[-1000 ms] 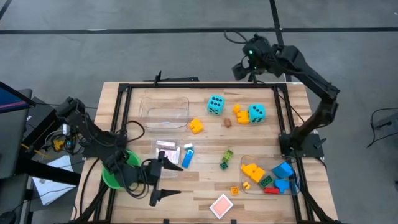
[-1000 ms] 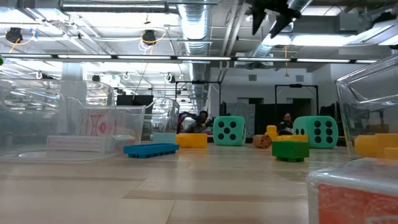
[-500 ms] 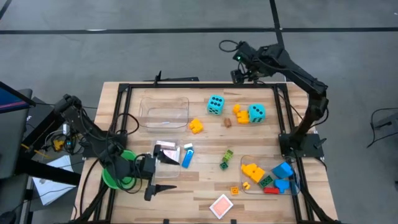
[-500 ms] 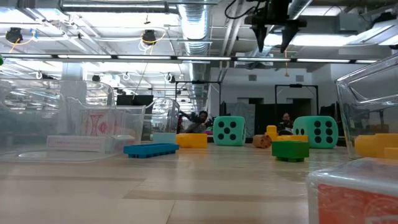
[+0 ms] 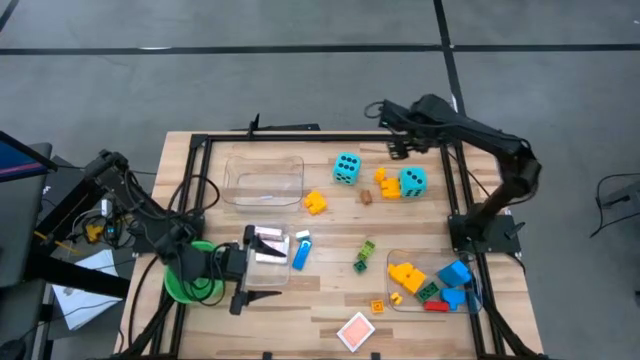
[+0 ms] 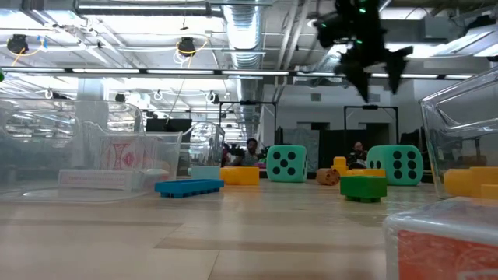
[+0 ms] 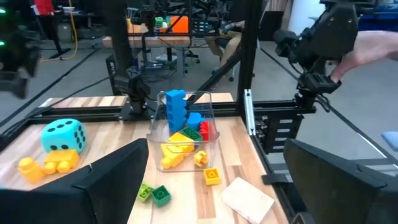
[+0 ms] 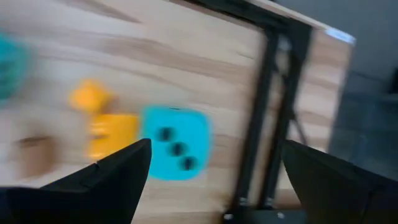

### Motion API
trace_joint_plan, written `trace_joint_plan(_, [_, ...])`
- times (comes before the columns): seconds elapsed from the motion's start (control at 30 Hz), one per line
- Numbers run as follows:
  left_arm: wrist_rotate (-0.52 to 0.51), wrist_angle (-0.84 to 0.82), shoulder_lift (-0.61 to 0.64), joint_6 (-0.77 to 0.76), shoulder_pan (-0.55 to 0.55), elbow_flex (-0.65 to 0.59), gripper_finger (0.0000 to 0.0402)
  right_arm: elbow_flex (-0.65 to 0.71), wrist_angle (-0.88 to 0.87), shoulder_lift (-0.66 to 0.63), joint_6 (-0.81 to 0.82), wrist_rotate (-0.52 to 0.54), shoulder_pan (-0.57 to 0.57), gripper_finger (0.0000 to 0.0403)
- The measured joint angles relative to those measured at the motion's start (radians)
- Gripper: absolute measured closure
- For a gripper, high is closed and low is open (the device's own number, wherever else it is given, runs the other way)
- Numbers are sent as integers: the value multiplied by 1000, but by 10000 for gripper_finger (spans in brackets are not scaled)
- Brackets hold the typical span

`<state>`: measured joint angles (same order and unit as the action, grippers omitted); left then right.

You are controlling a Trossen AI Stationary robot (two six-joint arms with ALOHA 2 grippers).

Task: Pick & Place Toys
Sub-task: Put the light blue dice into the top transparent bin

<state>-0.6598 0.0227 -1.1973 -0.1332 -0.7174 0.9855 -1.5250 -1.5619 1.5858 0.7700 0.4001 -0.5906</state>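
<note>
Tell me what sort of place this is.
Probably a robotics lab or workshop. A wooden table with a black frame carries two robot arms. The low view shows exposed ceiling ducts and strip lights overhead, and the left wrist view shows cluttered benches behind the table.

In the right wrist view, motion blur smears a cyan die (image 8: 176, 143), the orange bricks (image 8: 102, 118) beside it and a small brown piece (image 8: 32, 152), while a second cyan shape (image 8: 9, 65) is cut off at the frame's left edge. In the low view, a red-and-white card box (image 6: 443, 241) is cropped at the lower right corner, a clear bin (image 6: 463, 132) runs off the right edge, and the figures in the room behind the dice are too small to make out. In the left wrist view, a yellow brick (image 7: 28, 165) is in full view above a dark finger (image 7: 102, 186) at lower left.
</note>
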Motion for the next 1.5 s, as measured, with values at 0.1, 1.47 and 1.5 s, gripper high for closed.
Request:
trace_joint_plan(0.1, [0,-1,0,2,26,0,32,157,84,-119,16,-15,-33,50])
trace_joint_plan(1.47, [63,-5,-1,-27,141,0,32,627,570,-239,15,-163,-23,50])
trace_joint_plan(1.5, [63,-8,-1,-29,141,0,32,627,577,-239,15,-163,-16,50])
